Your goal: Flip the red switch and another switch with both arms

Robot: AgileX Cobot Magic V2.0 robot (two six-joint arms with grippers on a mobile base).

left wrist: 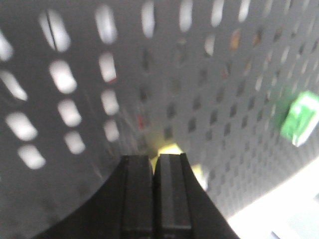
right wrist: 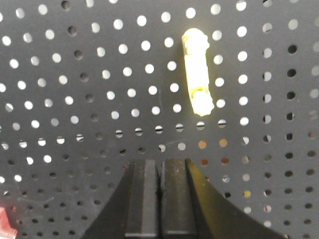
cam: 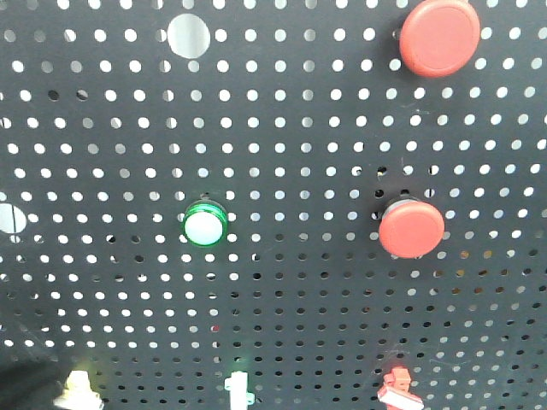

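The red switch [cam: 397,389], a small red lever, sits at the bottom right of the black pegboard [cam: 282,282]. Along the same bottom row are a white switch [cam: 239,389] and a cream-yellow switch [cam: 77,389]. My left gripper [left wrist: 154,158] is shut with nothing in it, its tips very close to the board. A blurred yellow switch [left wrist: 172,148] lies just beyond them. My right gripper [right wrist: 160,162] is also shut and empty. It sits below and left of a yellow lever switch [right wrist: 197,72], apart from it. Only the left gripper shows in the front view, as a dark shape at the lower-left corner.
Two large round red mushroom buttons [cam: 439,36] [cam: 411,227] and a green-ringed white button [cam: 204,225] stand higher on the board. A green block [left wrist: 299,117] shows at the right of the left wrist view. A red scrap [right wrist: 4,221] sits at the right wrist view's lower-left edge.
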